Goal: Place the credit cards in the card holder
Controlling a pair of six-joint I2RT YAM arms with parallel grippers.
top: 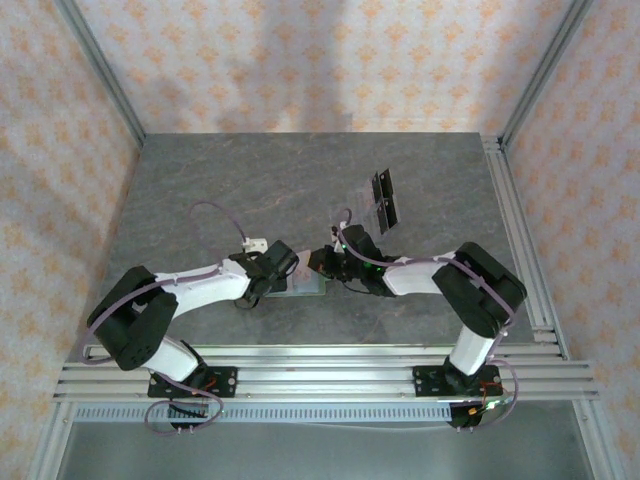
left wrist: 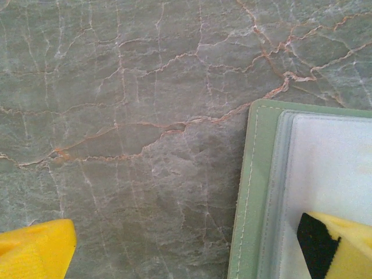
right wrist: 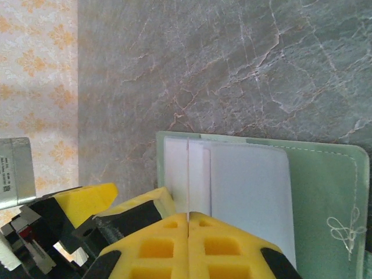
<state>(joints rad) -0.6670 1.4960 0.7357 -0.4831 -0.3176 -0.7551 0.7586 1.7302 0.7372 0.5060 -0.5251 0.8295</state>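
The sage-green card holder lies open on the stone table between both grippers, pale pockets up. My right gripper is shut on a thin credit card, seen edge-on and standing upright over the left pockets. My left gripper is open and straddles the holder's stitched edge. One of its yellow fingers rests on the pale inside, the other on the table. Several more cards, black and greyish, lie at the back right.
A small white plug on a purple cable sits on top of the left gripper. Aluminium rails run along the table's right side and front. Patterned walls enclose the table.
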